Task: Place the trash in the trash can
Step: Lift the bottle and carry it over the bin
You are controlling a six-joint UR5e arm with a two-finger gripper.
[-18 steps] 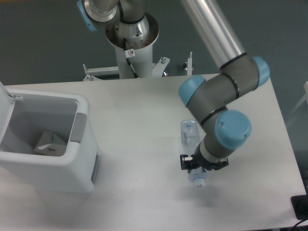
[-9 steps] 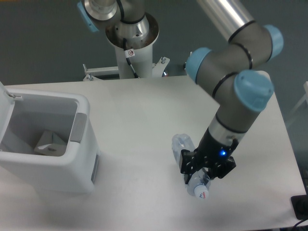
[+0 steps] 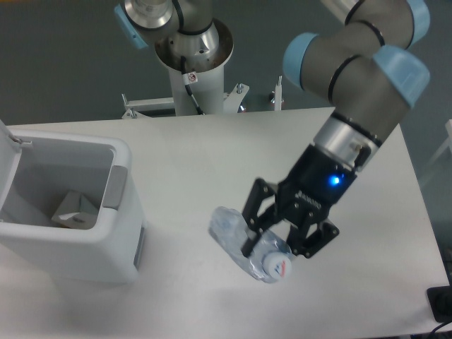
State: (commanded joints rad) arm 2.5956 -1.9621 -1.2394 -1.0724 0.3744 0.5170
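- Over the right half of the table (image 3: 183,162), I saw the gripper (image 3: 277,242) raised above the surface, its fingers (image 3: 252,240) pinched on the clear plastic bottle (image 3: 244,244); a blue light glowed on the gripper body
- The bottle was tilted in the grip, white cap end (image 3: 277,265) pointing down toward me and to the right, base up and to the left; I could not read the label
- At the left edge stood the trash can (image 3: 67,201), well apart from the gripper; its lid (image 3: 7,152) stood open at the far left and the grey side panel (image 3: 115,185) faced the arm
- Inside the can I saw the white paper packet (image 3: 73,210) lying on the bottom; its print was too small to make out
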